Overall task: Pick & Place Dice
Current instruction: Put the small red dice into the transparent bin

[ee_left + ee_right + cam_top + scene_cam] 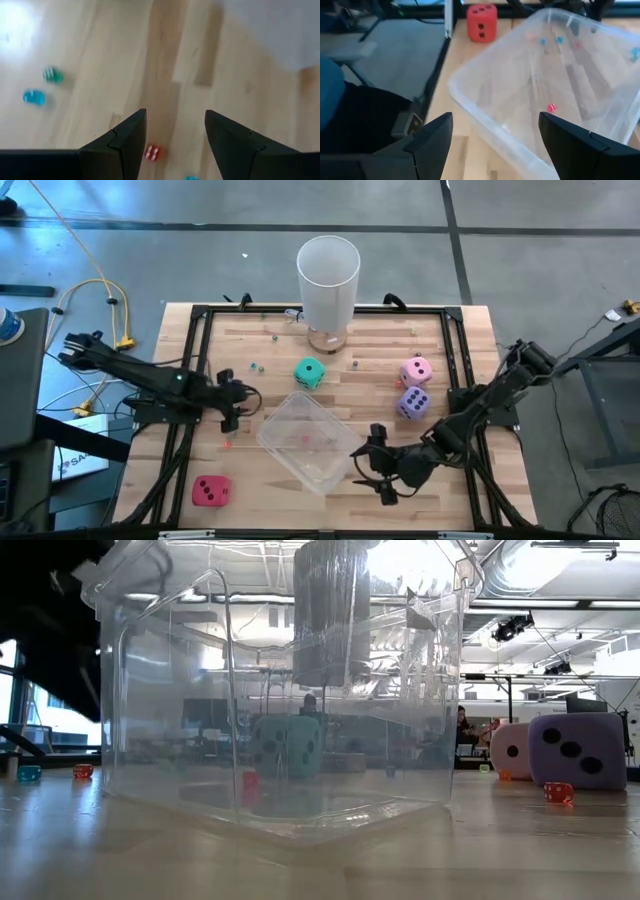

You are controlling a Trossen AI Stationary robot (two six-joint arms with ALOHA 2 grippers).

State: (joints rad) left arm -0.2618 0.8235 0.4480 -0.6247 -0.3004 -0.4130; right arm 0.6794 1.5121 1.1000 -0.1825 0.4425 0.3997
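Four foam dice rest on the wooden table. The teal die (309,373) sits behind the clear plastic bin (305,438). The pink die (416,370) and purple die (413,403) stand close together at the right. The red die (210,491) lies near the front left. My left gripper (232,402) is open just left of the bin, tipped down over bare wood (175,130). My right gripper (378,470) is open at the bin's near right corner. In its wrist view (495,130) it looks across the bin toward the red die (481,22).
A tall white cup (328,280) stands at the table's far edge. Tiny coloured dice lie scattered on the wood (152,152) and inside the bin (551,107). A black frame (450,315) borders the table.
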